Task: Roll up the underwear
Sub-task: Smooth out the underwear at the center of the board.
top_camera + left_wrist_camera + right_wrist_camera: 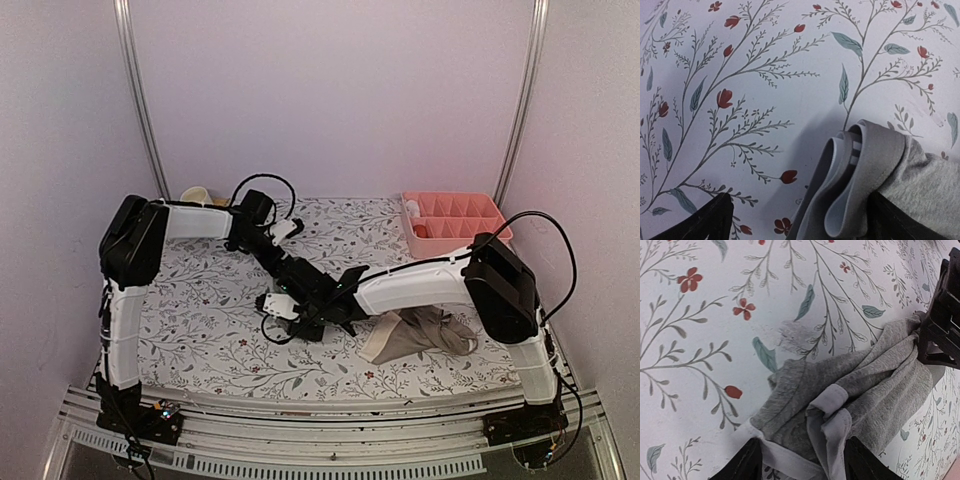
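Grey underwear (pixel 880 170) lies bunched on the desk (pixel 765 75) with both sets of jaws around it. Your left jaws stand wide open. In the left wrist view their two black fingers (pixel 712 222) sit in the bottom corners. The folded cloth, its pale edging looped over on itself, rests against the right-hand finger, and bare flowered cover shows beside the other. Your right jaws are parted too, though less widely. The right wrist view shows their fingers (pixel 740 465) on either side of a pale-edged fold, with the cloth lying slack between them. That view also catches what the left wrist camera misses: at the right edge of the picture, a black part of the left jaws touches the far end of the bundle. From above you get none of this, because the two arms meet over the middle of the desk and hide the grey cloth. The top view does give you the taupe underwear (pixel 420 335), crumpled just beside the right forearm near the front edge. It also shows a pink divided tray (pixel 445 247) at the back right, well apart from both.
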You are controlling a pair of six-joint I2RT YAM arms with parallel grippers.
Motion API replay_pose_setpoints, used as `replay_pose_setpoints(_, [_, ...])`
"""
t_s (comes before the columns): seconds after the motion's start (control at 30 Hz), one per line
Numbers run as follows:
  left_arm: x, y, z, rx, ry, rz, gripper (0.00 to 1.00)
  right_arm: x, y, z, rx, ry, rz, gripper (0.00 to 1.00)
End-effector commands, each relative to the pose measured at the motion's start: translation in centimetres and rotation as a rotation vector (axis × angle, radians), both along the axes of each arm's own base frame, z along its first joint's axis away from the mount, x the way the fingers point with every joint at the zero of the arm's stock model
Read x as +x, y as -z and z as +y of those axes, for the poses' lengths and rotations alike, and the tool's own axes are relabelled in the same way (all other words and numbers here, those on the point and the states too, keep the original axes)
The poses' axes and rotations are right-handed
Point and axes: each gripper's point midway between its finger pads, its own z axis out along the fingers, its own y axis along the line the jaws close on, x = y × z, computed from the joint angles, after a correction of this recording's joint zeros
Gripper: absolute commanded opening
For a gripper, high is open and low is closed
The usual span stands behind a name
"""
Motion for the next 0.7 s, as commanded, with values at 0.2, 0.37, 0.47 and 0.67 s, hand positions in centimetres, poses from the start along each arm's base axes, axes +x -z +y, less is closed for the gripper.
replay_pose_setpoints(0.2, [0.5,-5.5,0.7,-0.030,-0.007,-0.076,0.98,-3.3,-6.1,-0.5,0.074,-0.101,-0.003,0.70])
replay_pose_setpoints(0.37, [0.7,-6.8,1.1,-0.028,-0.012,-0.104,0.98,-3.8,-7.1,-2.2,0.084,-0.117,-0.049,0.85])
replay_pose_setpoints(0.47, [0.9,-7.7,1.6,-0.026,-0.019,-0.124,0.99,-4.1,-6.2,-3.7,0.058,-0.142,-0.083,0.96])
replay_pose_setpoints(0.67, [-1.7,-11.9,1.8,-0.076,0.141,-0.260,0.99,-4.4,-5.1,-5.2,0.035,-0.210,-0.165,0.99])
